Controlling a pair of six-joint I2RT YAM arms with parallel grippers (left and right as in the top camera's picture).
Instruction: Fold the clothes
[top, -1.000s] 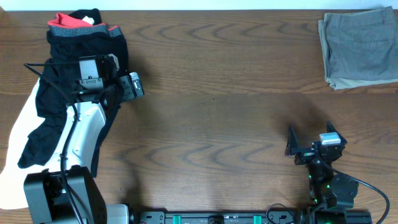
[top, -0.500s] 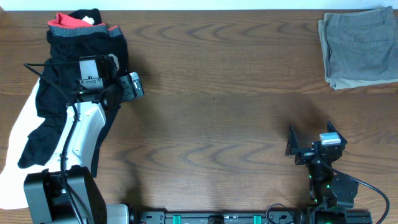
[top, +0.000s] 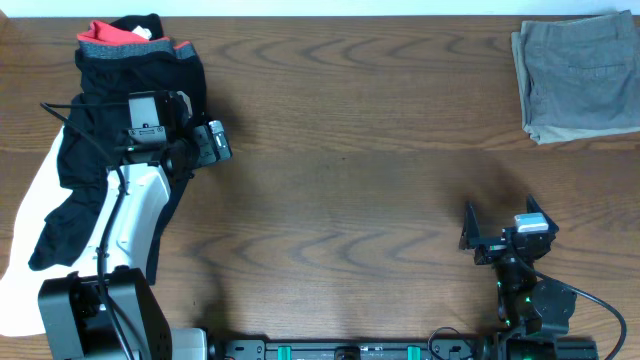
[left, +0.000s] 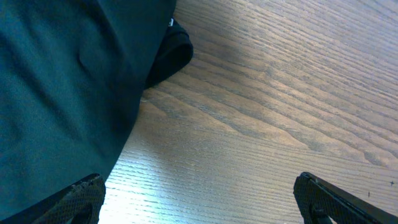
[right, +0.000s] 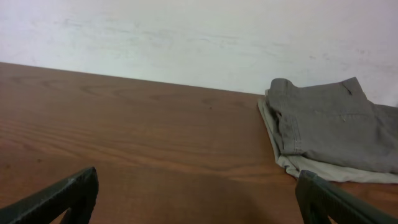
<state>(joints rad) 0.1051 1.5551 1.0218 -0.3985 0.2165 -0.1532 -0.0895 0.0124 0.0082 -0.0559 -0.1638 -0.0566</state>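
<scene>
I judge the job partly done. One pair of grey shorts (top: 575, 75) lies folded into a flat rectangle at the far right corner of the counter (top: 350, 160), its layers stacked with the edges nearly matching. In the right wrist view a paler layer peeks out along its near edge.

Everything else is left to do. At the far left the black pile (top: 85, 150) sprawls unfolded, a crumpled heap with one long limb trailing toward the near side. At its far end a black piece with a red-and-grey band (top: 110, 38) is bunched up. Under the pile lies a white cloth (top: 35, 185); what it is I cannot tell.

The left claw (left: 200, 204) hangs wide apart and holds nothing, just right of the black pile's edge. That dark fabric fills the left of its wrist view, with a rolled hem resting on the bare wood. The right claw (top: 500, 225) is likewise spread wide and empty, at the near right, well apart from the folded shorts and facing them.

The black fabric looks thin and limp, likely to drape and slip. I expect to need both claws to spread a piece flat in the middle of the counter before any fold.
</scene>
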